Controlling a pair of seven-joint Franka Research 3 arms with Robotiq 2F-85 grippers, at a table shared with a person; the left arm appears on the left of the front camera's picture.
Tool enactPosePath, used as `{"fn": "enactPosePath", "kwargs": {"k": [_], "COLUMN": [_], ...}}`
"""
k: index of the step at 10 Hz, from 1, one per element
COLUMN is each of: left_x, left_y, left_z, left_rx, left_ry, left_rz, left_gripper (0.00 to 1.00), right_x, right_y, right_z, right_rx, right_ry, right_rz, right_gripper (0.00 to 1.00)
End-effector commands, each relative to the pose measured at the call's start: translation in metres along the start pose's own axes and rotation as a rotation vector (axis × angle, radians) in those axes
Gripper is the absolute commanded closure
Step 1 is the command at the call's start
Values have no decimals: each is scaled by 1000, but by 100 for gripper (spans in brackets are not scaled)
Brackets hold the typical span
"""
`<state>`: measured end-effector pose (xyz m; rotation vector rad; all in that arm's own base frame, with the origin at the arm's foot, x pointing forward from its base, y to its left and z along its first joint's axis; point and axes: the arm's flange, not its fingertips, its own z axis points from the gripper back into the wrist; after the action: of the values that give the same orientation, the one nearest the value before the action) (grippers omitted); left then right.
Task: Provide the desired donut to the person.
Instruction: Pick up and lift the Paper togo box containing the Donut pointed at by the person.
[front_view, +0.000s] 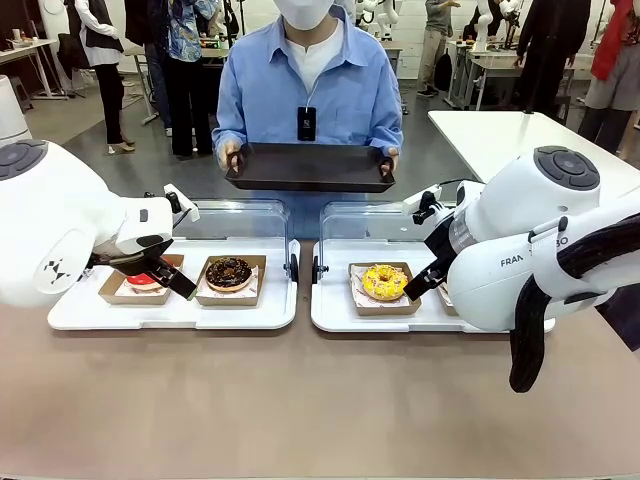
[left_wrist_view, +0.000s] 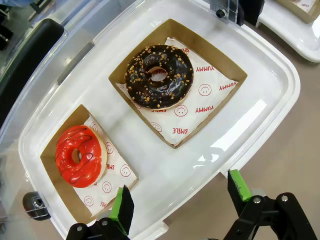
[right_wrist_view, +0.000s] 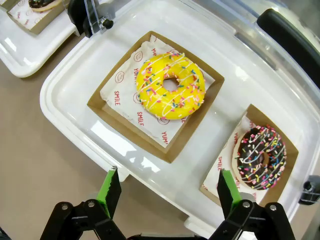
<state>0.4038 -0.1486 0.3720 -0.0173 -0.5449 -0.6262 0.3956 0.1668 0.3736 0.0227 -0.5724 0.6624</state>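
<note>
- The person (front_view: 310, 95) stands at the far side of the table (front_view: 300, 400) and holds a dark tray (front_view: 310, 167) level at waist height. The hands (front_view: 232, 157) grip its two short ends.
- Two white trays lie side by side on the table, the left white tray (front_view: 170, 312) and the right white tray (front_view: 335, 318). Their clear lids (front_view: 240, 218) stand open behind them.
- In the left white tray the red donut (left_wrist_view: 78, 155) sits toward the robot's left. The chocolate donut with nut bits (left_wrist_view: 159, 76) sits toward the middle of the table.
- In the right white tray the yellow donut (right_wrist_view: 170, 85) with coloured sprinkles sits toward the middle. The chocolate donut with coloured sprinkles (right_wrist_view: 260, 157) sits toward the robot's right, behind the right arm in the front view.
- Each donut rests on printed paper (left_wrist_view: 200, 100) inside its own brown cardboard box (left_wrist_view: 231, 75).
- Nothing shows which donut the person wants; all four lie in their boxes, untouched.
- The left gripper (left_wrist_view: 180, 196) hangs over the near rim of the left white tray, just beside the red donut's box. Its jaws are apart with nothing between them.
- The right gripper (right_wrist_view: 167, 186) hangs over the near rim of the right white tray, just to the right of the yellow donut. Its jaws are apart and hold nothing.
</note>
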Motion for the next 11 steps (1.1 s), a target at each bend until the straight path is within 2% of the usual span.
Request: {"fn": "enactPosePath", "kwargs": {"k": [1, 3, 4, 7, 9, 11], "left_x": [0, 15, 21, 68, 90, 101], "left_y": [0, 4, -4, -2, -1, -6], "left_z": [0, 40, 71, 169, 223, 261], "left_rx": [0, 18, 24, 5, -20, 23], "left_ry": [0, 27, 26, 57, 47, 72], "left_rz": [0, -47, -56, -83, -77, -63], "left_gripper": [0, 0, 0, 0, 0, 0], "right_x": [0, 12, 16, 53, 75, 88], "right_y": [0, 5, 6, -9, -7, -4], "right_z": [0, 39, 71, 169, 227, 267], "right_rx": [0, -4, 13, 44, 27, -22], "right_ry": [0, 5, 16, 130, 139, 108], "right_rz": [0, 5, 3, -33, -35, -60], "right_gripper": [0, 0, 0, 0, 0, 0]}}
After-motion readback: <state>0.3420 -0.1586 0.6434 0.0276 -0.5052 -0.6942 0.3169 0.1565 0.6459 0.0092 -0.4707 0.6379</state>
